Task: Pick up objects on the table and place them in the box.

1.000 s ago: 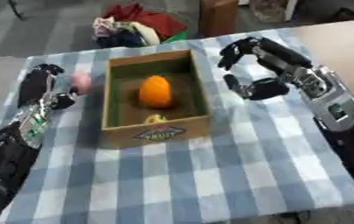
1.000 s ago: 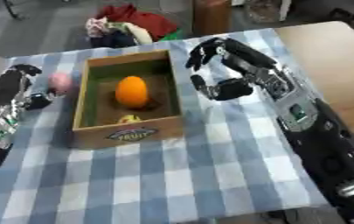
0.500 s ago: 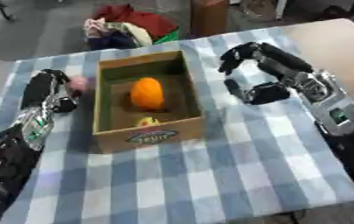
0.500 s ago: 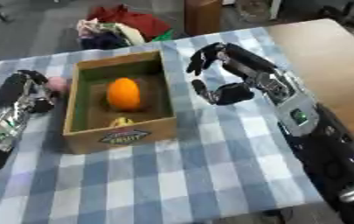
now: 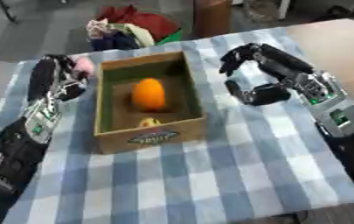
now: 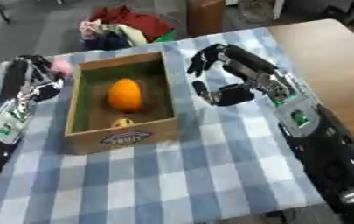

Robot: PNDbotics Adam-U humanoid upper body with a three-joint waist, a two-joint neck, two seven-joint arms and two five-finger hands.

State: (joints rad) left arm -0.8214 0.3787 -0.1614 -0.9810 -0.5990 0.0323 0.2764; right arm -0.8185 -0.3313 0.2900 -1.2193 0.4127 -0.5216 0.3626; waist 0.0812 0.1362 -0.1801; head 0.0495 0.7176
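Our left hand [image 5: 51, 81] holds a small pink object [image 5: 82, 65] outside the box [image 5: 150, 138]; likely light and soft, best pinched across its middle. Our right hand [image 5: 275, 74] hovers half-curled, empty.

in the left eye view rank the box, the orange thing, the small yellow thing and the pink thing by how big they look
1. box
2. orange thing
3. pink thing and small yellow thing: both partly hidden and look about alike, so no ranking between them.
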